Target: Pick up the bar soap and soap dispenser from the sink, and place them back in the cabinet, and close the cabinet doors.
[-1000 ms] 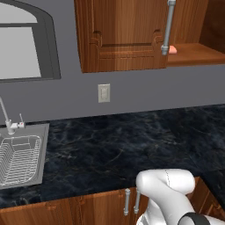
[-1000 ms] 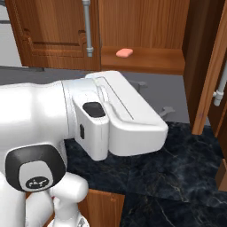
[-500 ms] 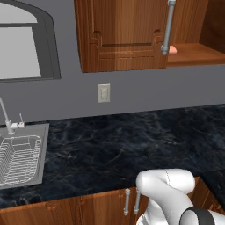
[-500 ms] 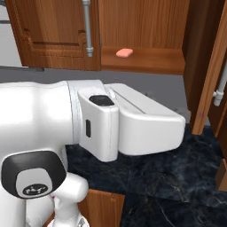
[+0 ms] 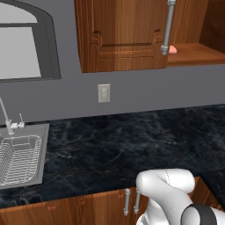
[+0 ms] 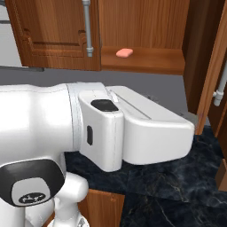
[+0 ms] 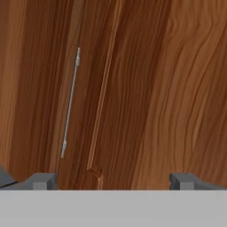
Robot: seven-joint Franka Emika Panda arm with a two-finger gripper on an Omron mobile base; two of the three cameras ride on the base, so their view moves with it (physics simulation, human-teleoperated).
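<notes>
The two-finger gripper [image 7: 113, 181] stands spread wide and grasps nothing, its dark tips at five and seven o'clock of the hand view, facing a reddish-brown wooden door panel [image 7: 168, 88] with a long silver bar handle [image 7: 70, 104] at ten o'clock. The small salmon-orange bar soap [image 6: 124, 52] lies on the shelf of the tall reddish-brown wooden cabinet [image 6: 146, 62], at twelve o'clock in the right base view. The grey metal sink [image 5: 38, 132] with wire rack sits at nine o'clock in the left base view, on the dark marbled counter [image 5: 132, 140].
</notes>
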